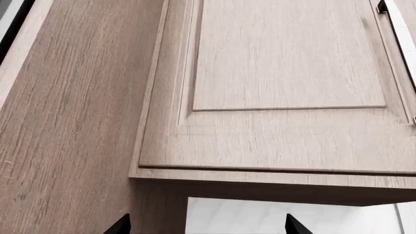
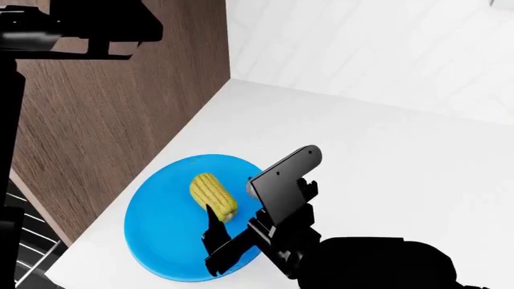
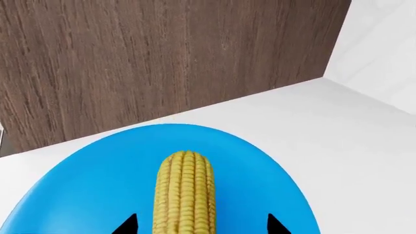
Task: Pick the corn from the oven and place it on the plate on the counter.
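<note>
The corn (image 2: 213,195) lies flat on the blue plate (image 2: 161,235), which rests on the white counter (image 2: 362,156) beside a wooden panel. My right gripper (image 2: 218,238) hovers over the plate's near side. It is open, with one fingertip on each side of the cob's near end and a gap on both sides. In the right wrist view the corn (image 3: 185,195) runs lengthwise between the black fingertips of the right gripper (image 3: 202,225), on the plate (image 3: 85,195). My left gripper (image 1: 206,228) is open and empty, facing a cabinet door. Silver wire racks of the oven (image 2: 28,250) show at the lower left.
A tall brown wooden panel (image 2: 120,120) rises just left of the plate. White wall (image 2: 362,48) backs the counter. My left arm (image 2: 72,27) is raised at the upper left. In the left wrist view there is a light wooden cabinet door (image 1: 286,63) above white wall (image 1: 273,217).
</note>
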Motion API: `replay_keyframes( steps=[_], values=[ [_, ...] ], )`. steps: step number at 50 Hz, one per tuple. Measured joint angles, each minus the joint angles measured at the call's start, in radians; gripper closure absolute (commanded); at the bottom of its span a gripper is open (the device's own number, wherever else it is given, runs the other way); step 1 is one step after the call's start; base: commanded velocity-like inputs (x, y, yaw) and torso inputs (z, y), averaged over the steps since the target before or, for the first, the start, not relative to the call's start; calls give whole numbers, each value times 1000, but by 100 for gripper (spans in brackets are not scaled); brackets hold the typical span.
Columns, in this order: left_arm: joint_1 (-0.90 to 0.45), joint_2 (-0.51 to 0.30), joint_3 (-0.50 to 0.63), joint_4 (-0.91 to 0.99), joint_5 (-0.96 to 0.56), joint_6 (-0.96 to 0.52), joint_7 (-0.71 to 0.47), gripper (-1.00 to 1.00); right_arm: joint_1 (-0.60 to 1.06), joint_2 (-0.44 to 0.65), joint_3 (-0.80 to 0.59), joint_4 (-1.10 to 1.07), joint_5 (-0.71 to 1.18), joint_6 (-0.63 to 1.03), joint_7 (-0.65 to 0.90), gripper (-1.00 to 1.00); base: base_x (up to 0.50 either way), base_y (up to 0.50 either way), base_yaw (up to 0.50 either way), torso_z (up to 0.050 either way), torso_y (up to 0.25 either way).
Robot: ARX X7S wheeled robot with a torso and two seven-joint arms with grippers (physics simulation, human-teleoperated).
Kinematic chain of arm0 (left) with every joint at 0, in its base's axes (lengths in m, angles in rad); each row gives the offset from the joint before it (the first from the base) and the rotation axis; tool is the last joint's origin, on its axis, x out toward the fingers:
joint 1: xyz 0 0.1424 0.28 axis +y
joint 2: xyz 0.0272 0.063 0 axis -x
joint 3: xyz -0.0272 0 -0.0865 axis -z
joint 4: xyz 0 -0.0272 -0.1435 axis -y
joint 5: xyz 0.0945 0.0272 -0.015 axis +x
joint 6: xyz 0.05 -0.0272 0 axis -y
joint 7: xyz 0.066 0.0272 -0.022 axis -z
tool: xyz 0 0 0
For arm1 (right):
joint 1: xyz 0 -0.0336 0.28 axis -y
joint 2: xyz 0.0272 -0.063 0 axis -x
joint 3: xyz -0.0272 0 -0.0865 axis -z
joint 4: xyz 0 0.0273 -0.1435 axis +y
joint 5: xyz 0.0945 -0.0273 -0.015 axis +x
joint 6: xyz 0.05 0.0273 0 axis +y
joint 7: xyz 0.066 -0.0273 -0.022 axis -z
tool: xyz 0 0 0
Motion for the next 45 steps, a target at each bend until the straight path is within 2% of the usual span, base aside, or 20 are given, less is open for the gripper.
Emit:
replay_keyframes(
  steps=[12,45],
  values=[
    [1,-2,1,0,2,3,2,-100,16,-2,1,-4,12,8,6,-100,0,0,0,0,1],
    [-23,-7,9,-3,-9,7,-5,-100,515,-15,190,-109,324,120,223,-100,0,0,0,0,0]
  ],
)
